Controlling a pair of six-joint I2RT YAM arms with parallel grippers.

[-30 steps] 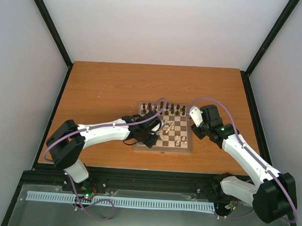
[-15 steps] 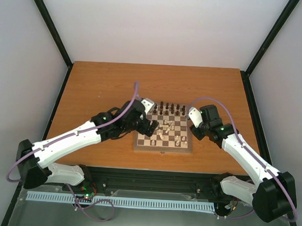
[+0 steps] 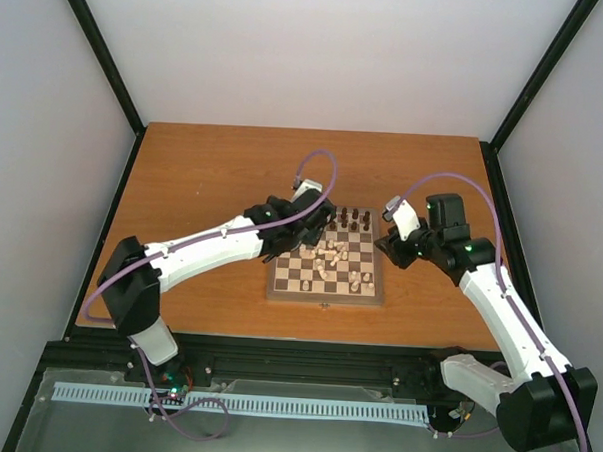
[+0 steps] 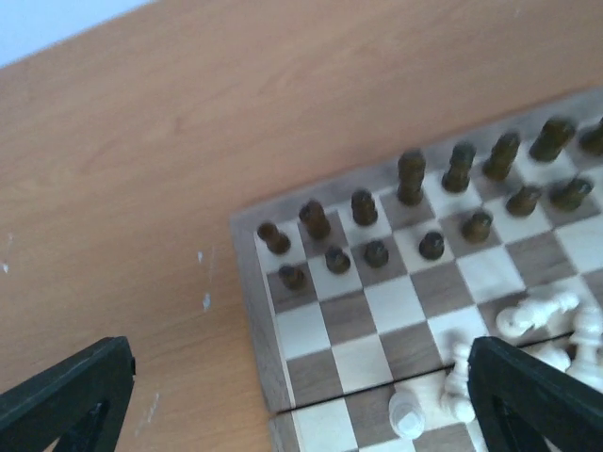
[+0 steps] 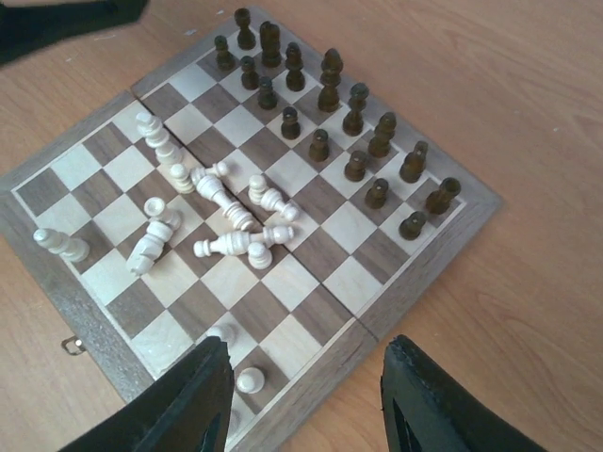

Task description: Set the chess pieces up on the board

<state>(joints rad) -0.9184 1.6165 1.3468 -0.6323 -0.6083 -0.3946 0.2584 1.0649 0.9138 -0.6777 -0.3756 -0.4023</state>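
Orange-brown table under the board

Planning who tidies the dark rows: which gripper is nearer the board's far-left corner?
Left. The left gripper hovers over that corner of the board; the right gripper hangs just off the board's right edge.

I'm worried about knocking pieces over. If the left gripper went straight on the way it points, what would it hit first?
Probably bare squares of the checkered wooden chessboard, near its edge. The open left gripper frames them; toppled cream wooden pieces lie beside one finger. Depth is unclear.
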